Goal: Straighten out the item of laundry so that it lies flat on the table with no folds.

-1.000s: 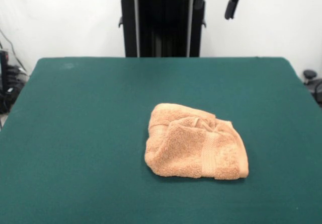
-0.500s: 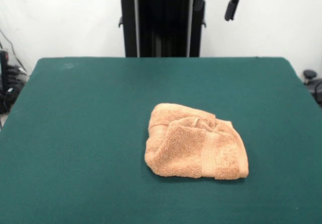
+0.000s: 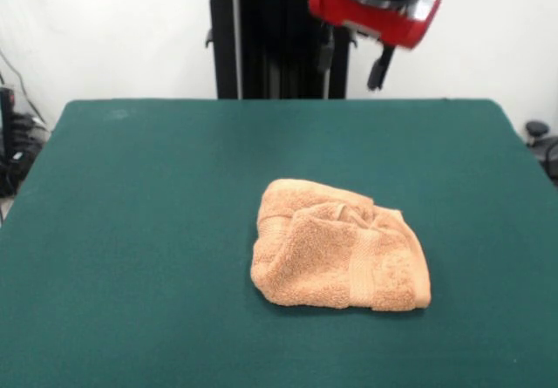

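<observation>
On the desk [image 3: 157,214], a little toward the camera from its middle and somewhat to the picture's right, the towel [image 3: 338,247] lies bunched in a rounded heap, with its woven band running down the near side and creases gathered along its top. Nothing touches it. At the top of the front view I see my arm's red and black end hanging high above the far edge, with the pincer [image 3: 352,60] below it well apart from the cloth; two dark fingers [image 3: 378,67] hang with a clear gap between them, so I read it as spread and holding nothing. I judge this as the approach step: no unfolding is done, and the towel is as crumpled as the task finds it. My next move calls for bringing the pincer down and toward the heap, picking one loose corner or the band's edge instead of the thick middle, then pulling outward so the layers open rather than drag together.
</observation>
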`<state>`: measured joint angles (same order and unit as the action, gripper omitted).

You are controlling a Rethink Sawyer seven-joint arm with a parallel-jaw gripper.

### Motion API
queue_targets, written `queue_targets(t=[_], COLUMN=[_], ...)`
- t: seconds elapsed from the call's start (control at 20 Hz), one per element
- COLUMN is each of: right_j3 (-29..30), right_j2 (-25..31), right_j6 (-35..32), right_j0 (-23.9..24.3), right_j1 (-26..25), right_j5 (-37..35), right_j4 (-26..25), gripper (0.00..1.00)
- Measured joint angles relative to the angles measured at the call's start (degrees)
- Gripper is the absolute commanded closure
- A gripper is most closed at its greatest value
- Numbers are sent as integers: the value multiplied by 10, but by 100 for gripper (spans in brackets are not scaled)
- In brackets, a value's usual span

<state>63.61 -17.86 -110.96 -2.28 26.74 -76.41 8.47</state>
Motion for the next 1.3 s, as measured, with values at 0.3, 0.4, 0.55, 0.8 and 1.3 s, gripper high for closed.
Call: queue_targets(t=[0.3,0.4,0.55,0.8,1.3], right_j3=[-35,-47,-81,-115,-145], right_j2=[0,0,0,0,0], right_j6=[0,0,0,0,-10], right_j0=[17,21,23,23,18], right_j1=[-49,-64,-102,-135,-162], right_j5=[0,0,0,0,0], right_j4=[0,0,3,9,31], gripper=[0,0,0,0,0])
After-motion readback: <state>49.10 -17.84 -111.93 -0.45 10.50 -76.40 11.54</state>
